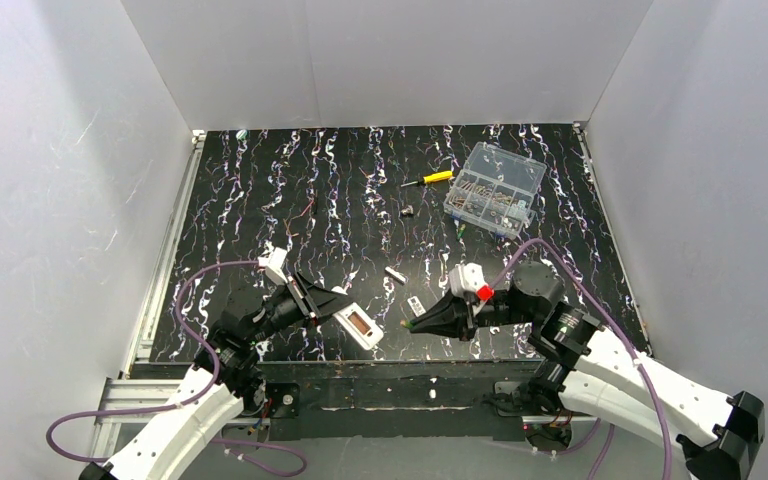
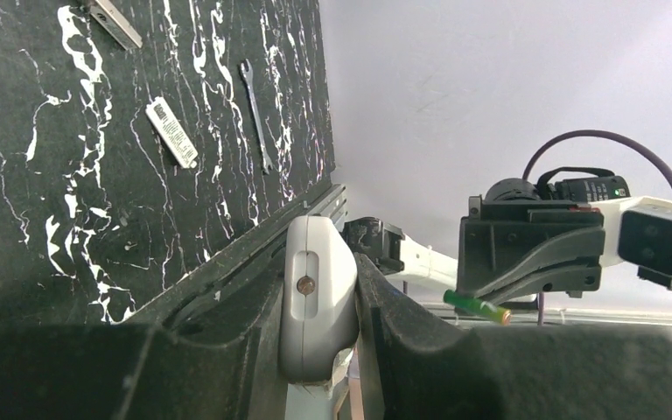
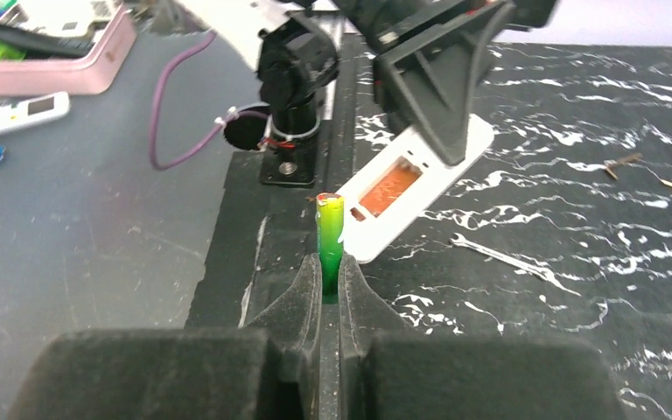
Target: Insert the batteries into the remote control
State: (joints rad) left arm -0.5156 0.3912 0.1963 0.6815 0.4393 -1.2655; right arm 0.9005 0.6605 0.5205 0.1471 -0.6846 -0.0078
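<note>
My left gripper (image 1: 343,311) is shut on the white remote control (image 1: 361,326) and holds it by one end, above the table's near edge. The remote's back faces up, and its open battery compartment (image 3: 389,188) shows orange-brown inside. In the left wrist view the remote's end (image 2: 315,293) sits clamped between the fingers. My right gripper (image 1: 418,322) is shut on one green battery (image 3: 330,234), which sticks out past the fingertips toward the remote, a short gap away. That battery also shows in the left wrist view (image 2: 477,307). I cannot make out the second battery.
A small white-and-dark cover piece (image 1: 416,305) and a white-silver stick (image 1: 395,273) lie on the black marbled mat. A thin wrench (image 3: 503,256) lies near the front edge. A yellow screwdriver (image 1: 428,179) and a clear box of screws (image 1: 494,190) sit at the back right.
</note>
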